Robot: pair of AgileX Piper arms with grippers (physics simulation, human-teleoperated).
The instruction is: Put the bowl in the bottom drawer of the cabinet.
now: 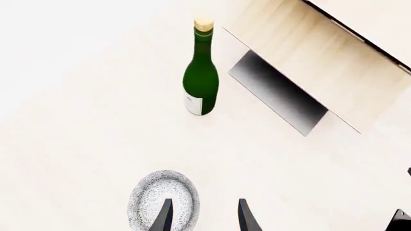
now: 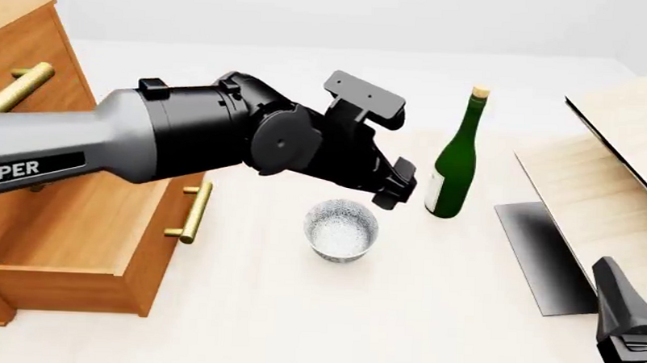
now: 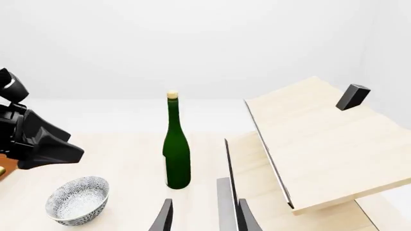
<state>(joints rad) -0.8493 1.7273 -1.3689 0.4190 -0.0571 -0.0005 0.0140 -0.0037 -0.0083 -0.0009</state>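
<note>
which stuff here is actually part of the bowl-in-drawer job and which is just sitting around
Part of the job:
- small round white bowl with grey-blue speckles, on the table
- orange-brown wooden cabinet
- its bottom drawer, pulled open
- left gripper, open above the bowl

Just lying about:
- tall green glass bottle with cork, upright
- pale wooden boards with black panel

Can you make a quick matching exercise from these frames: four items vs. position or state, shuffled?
Column 1:
1. bowl
2. green bottle
3. bottom drawer
4. left gripper

Column 2:
A. pulled open, brass handle facing the bowl
B. standing upright, cork in its neck
C. open, hanging above the table with one finger over the bowl's rim
D. on the table, between the cabinet and the bottle

Pairs: 1-D, 2-B, 3-A, 4-C
</note>
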